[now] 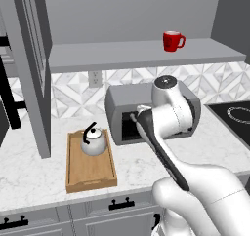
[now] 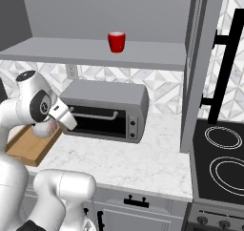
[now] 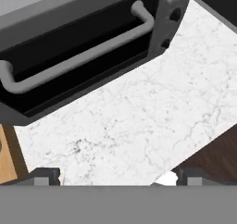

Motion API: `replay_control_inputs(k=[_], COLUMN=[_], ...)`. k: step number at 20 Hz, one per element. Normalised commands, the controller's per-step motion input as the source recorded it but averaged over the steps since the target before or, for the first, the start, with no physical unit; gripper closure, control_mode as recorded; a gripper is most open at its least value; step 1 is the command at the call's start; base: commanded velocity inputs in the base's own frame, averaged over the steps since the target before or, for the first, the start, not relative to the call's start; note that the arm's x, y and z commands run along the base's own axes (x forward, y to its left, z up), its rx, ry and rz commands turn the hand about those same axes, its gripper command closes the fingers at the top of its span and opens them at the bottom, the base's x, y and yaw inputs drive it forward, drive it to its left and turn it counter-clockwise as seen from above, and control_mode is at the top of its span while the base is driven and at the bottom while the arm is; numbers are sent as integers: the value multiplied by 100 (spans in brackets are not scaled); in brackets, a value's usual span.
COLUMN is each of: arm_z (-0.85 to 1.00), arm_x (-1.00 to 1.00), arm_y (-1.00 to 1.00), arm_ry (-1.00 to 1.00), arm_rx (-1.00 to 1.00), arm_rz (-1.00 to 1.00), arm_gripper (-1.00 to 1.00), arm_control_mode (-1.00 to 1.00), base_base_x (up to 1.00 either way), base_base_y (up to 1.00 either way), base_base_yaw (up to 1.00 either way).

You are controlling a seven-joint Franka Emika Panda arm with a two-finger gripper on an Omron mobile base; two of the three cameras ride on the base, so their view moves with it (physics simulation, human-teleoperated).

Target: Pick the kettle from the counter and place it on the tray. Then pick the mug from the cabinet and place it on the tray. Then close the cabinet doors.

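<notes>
Left base view shows the small round silver-white kettle [image 1: 94, 142] with its black arched handle and black lid knob sitting upright on the rectangular light-wood tray [image 1: 91, 174], toward the tray's far end. The arch of the handle runs roughly along the tray's length, and the tray's long axis runs from the front edge of the white marble-look counter [image 1: 29, 174] back toward the patterned wall. The tray lies flat on the counter, left of the grey toaster oven [image 1: 117, 110] with its dark glass door.

The small red mug [image 1: 172, 41], white inside, stands upright on the grey shelf of the upper cabinet [image 1: 141, 54], near the shelf's right part, with its handle pointing right. In the right base view the mug [image 2: 116, 42] shows no handle. A tall grey panelled cabinet door [image 1: 30, 69] stands open at the left of the shelf; another open door [image 2: 198, 68] shows in the right base view, beside the black stovetop [image 2: 221, 163].

In the hand view the gripper [image 3: 111, 177] has its jaws spread wide, the two dark tips far apart and holding nothing, over bare marble in front of the toaster oven's bar handle [image 3: 78, 56].
</notes>
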Motion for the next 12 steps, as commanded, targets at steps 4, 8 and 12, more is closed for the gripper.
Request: replay_control_inputs(k=[4,8,12], arm_z=[51,67,86], arm_x=[0,0,0], arm_y=[-74,-66,-53], arm_ry=[-20,-29,-34], arm_rx=[0,0,0], arm_rz=[0,3,4], arm_gripper=[-100,-100,-100], arm_control_mode=[-100,-100,-100], base_base_x=[0,0,0], base_base_y=[0,0,0], base_base_yaw=[0,0,0])
